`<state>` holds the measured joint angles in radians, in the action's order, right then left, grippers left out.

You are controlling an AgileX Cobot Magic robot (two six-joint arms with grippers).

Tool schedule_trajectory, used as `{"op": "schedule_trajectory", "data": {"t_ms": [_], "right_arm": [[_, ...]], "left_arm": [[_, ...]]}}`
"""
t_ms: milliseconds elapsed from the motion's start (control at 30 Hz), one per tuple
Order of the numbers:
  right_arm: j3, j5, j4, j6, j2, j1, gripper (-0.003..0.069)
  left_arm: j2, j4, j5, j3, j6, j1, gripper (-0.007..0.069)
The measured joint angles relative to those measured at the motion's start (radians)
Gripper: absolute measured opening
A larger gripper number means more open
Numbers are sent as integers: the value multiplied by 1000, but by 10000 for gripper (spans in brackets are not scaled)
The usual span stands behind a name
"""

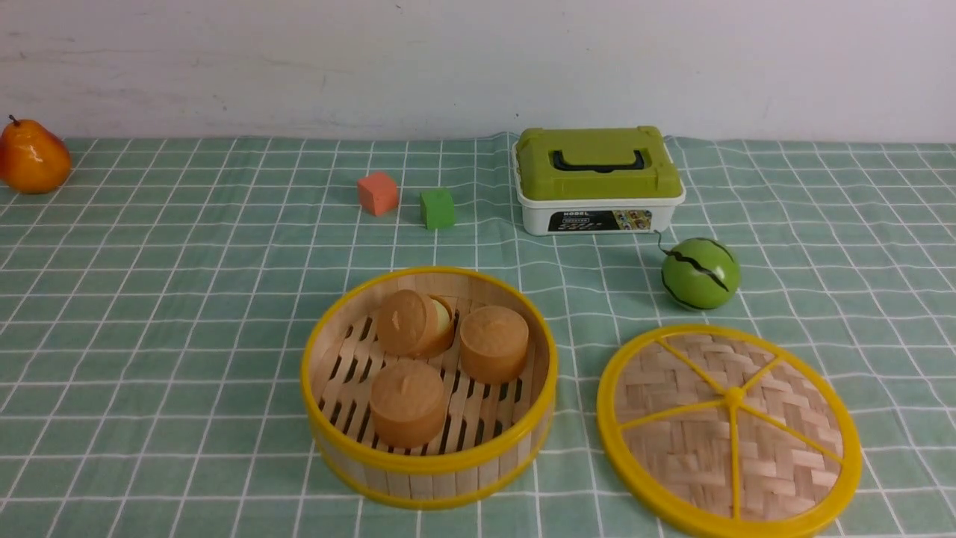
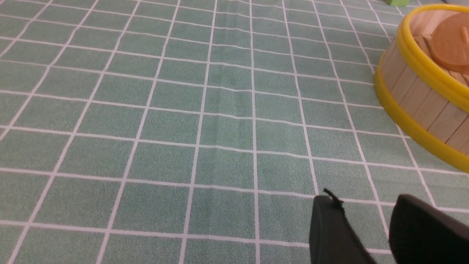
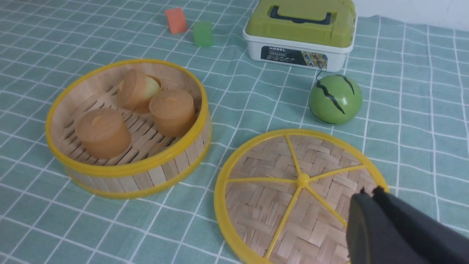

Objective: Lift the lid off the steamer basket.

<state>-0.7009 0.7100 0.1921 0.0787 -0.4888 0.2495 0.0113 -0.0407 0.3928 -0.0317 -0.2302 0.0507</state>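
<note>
The steamer basket stands uncovered at the table's front middle, with three tan round cakes inside. It also shows in the right wrist view and partly in the left wrist view. The lid lies flat on the cloth to the basket's right, apart from it; it shows in the right wrist view too. My right gripper is shut and empty, in the air short of the lid's near rim. My left gripper is open and empty over bare cloth, left of the basket. Neither gripper shows in the front view.
A white box with a green lid stands at the back. A green watermelon ball lies just behind the lid. An orange cube and a green cube sit behind the basket. A pear is far left.
</note>
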Motion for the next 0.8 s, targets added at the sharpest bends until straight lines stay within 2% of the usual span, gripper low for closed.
{"op": "schedule_trajectory", "data": {"t_ms": [400,633,667,767,800], "right_arm": [[0,38,-52,0,22,0,-18],[191,-254,-117,0,78,-11,-18],[307,-370,-128,0,138,-40,-18],[406,-475,-133,0,193,-74,-18],[505,-541,-137,-2,253,-112,-18]], "left_arm": [[0,0,0,0,0,0,239],[0,0,0,0,0,0,239],[0,0,0,0,0,0,239],[0,0,0,0,0,0,239],[0,0,0,0,0,0,239]]}}
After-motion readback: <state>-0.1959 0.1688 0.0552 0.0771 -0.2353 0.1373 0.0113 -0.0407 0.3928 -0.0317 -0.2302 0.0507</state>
